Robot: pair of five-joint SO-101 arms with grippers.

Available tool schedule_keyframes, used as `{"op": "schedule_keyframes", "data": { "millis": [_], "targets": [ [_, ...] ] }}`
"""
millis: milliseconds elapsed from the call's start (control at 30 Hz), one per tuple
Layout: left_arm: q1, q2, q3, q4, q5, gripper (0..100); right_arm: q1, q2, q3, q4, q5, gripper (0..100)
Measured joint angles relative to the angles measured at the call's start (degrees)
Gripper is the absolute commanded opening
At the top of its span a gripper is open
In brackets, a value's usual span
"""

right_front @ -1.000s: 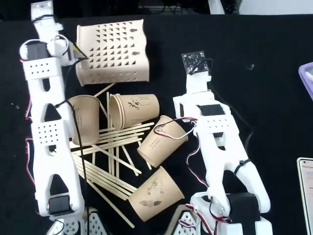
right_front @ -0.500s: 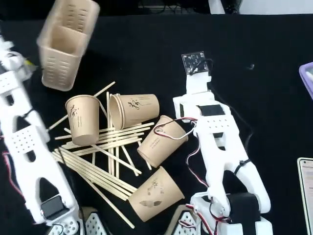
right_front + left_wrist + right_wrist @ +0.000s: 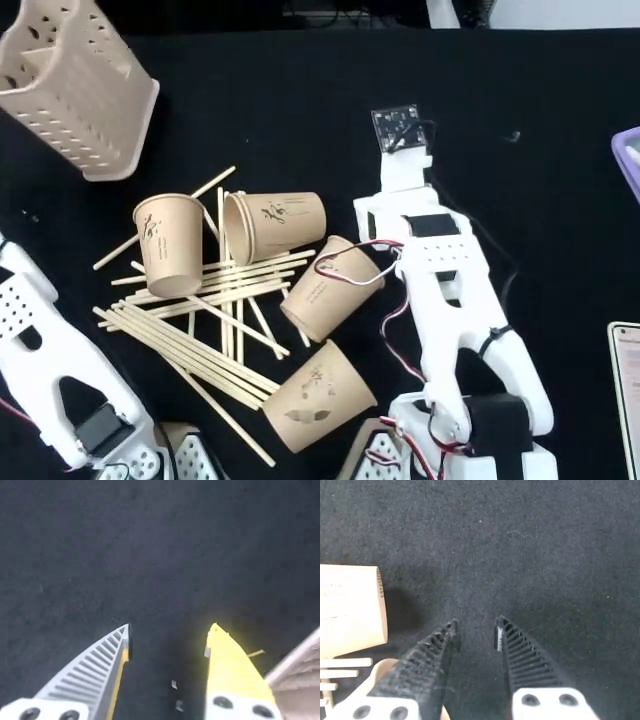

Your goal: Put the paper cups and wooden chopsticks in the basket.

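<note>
right pincer point(image 3: 475, 627) slightly open, empty | tipped paper cup point(image 3: 275, 225) frame-centre, axis horizontal (right arm point(image 3: 440, 270) nearer) | left pincer point(image 3: 167, 630) wide open, empty

A black cloth point(image 3: 560, 90) is lying across the whole surface; a purple rim point(image 3: 628, 158) is poking in at the right edge, and a pale strip point(image 3: 570, 12) is showing upper right.

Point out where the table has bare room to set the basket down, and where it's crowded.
Bare cloth lies between the basket and the right arm, beyond the paper cups. More lies between that arm and the purple object. Crowded: those cups and the chopsticks piled between the arms.
</note>
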Motion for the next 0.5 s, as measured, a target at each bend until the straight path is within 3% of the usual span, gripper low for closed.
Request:
{"op": "schedule_keyframes", "data": {
  "millis": [133, 300, 500],
  "targets": [
    [3.0, -7.0, 0.0, 2.6, 2.0, 26, 0.0, 0.0, 0.1, 0.0, 0.0, 11.9],
    [6.6, -13.8, 0.0, 3.4, 8.1, 33, 0.0, 0.0, 0.8, 0.0, 0.0, 11.9],
    [12.2, -21.5, -0.1, 11.4, 13.2, 33, 0.0, 0.0, 0.8, 0.0, 0.0, 11.9]
  ]
}}
